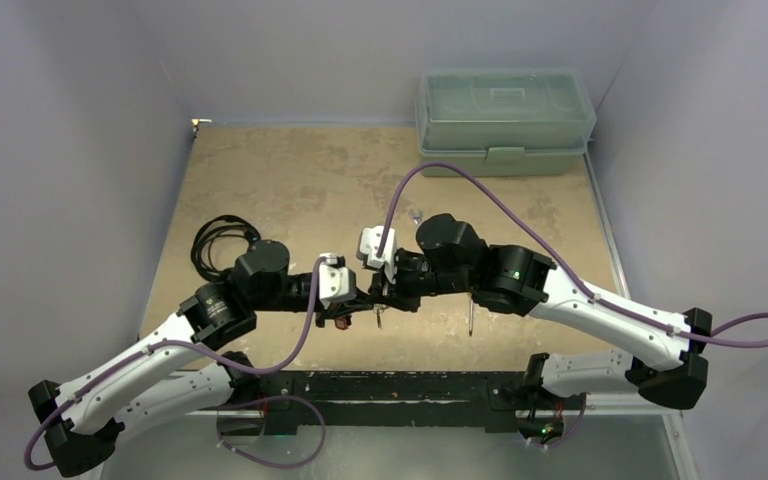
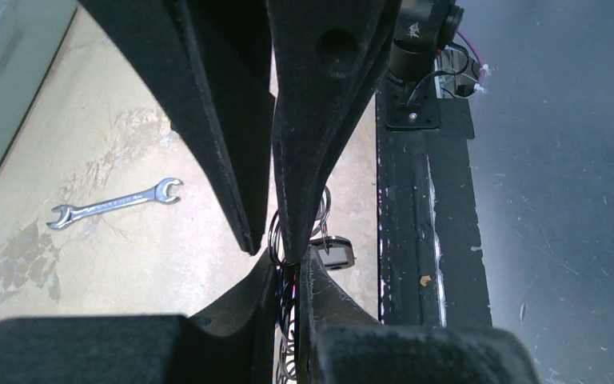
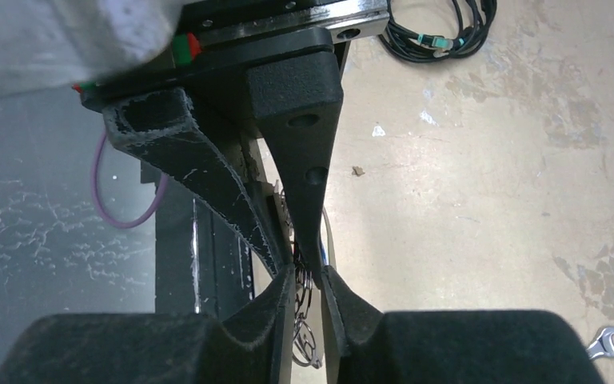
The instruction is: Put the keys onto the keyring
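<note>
My two grippers meet tip to tip over the near middle of the table. The left gripper [image 1: 358,298] [image 2: 294,268] is shut on the keyring [image 2: 276,236], a bunch of thin wire rings pinched between its fingers. A key with a black head [image 2: 337,252] hangs from those rings, and something red shows beneath them in the top view. The right gripper [image 1: 386,290] [image 3: 308,278] straddles the same rings [image 3: 308,304] from the other side, its jaws narrow but with a small gap left. More rings dangle below its fingers. Other keys are hidden.
A silver wrench [image 2: 116,202] [image 3: 608,342] lies on the tan tabletop right of the grippers. A coiled black cable [image 1: 222,240] [image 3: 436,32] sits at the left. A translucent green box [image 1: 505,120] stands at the back right. The black base rail [image 2: 408,200] runs along the near edge.
</note>
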Tool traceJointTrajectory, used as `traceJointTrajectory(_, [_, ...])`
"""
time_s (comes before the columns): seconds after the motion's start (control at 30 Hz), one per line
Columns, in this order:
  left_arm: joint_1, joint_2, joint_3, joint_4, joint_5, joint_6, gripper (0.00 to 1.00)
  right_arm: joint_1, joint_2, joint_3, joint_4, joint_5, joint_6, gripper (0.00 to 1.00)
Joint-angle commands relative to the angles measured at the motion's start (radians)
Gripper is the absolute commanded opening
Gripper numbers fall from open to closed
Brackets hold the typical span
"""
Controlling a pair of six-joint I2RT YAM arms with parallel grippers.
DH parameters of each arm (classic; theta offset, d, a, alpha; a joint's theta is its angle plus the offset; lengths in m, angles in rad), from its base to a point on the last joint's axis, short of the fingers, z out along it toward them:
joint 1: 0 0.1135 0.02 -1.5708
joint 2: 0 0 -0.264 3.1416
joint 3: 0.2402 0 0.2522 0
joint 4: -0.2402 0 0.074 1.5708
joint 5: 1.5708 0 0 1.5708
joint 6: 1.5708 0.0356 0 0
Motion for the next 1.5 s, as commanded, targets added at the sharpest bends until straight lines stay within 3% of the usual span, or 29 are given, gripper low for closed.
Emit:
traceJointTrajectory(0.0, [0.004, -0.008, 0.030, 0.040, 0.029, 0.011, 0.00, -0.016, 0.000, 0.023, 0.005, 0.005, -0.009, 0.16])
traceJointTrajectory(0.1, [0.003, -0.010, 0.030, 0.040, 0.029, 0.011, 0.00, -0.020, 0.004, 0.016, 0.004, -0.006, -0.008, 0.02])
traceJointTrajectory(0.27, [0.003, -0.015, 0.033, 0.040, 0.002, 0.006, 0.00, -0.020, -0.010, -0.015, 0.023, -0.034, -0.018, 0.00])
traceJointTrajectory(0.33, [0.004, -0.025, 0.030, 0.042, -0.028, 0.003, 0.09, -0.020, -0.022, -0.029, 0.038, -0.031, -0.019, 0.00])
traceJointTrajectory(0.5, [0.003, -0.081, -0.003, 0.078, -0.059, 0.003, 0.47, -0.020, -0.089, -0.070, 0.105, 0.000, -0.025, 0.00])
traceJointTrajectory(0.57, [0.003, -0.099, -0.019, 0.090, -0.062, 0.007, 0.53, -0.020, -0.119, -0.087, 0.126, 0.002, -0.027, 0.00])
traceJointTrajectory(0.77, [0.003, -0.094, -0.028, 0.107, -0.040, 0.018, 0.61, -0.020, -0.160, -0.100, 0.131, -0.007, -0.029, 0.00])
traceJointTrajectory(0.83, [0.003, -0.082, -0.032, 0.122, -0.023, 0.018, 0.69, -0.020, -0.165, -0.103, 0.131, -0.001, -0.030, 0.00])
traceJointTrajectory(1.2, [0.004, -0.025, -0.052, 0.240, 0.039, -0.025, 0.69, -0.019, -0.184, -0.111, 0.172, -0.015, -0.047, 0.00])
traceJointTrajectory(1.33, [0.004, 0.004, -0.048, 0.250, 0.057, -0.027, 0.66, -0.019, -0.185, -0.110, 0.177, -0.025, -0.049, 0.00])
traceJointTrajectory(1.47, [0.004, 0.025, -0.043, 0.247, 0.053, -0.027, 0.55, -0.019, -0.195, -0.114, 0.190, -0.033, -0.049, 0.00])
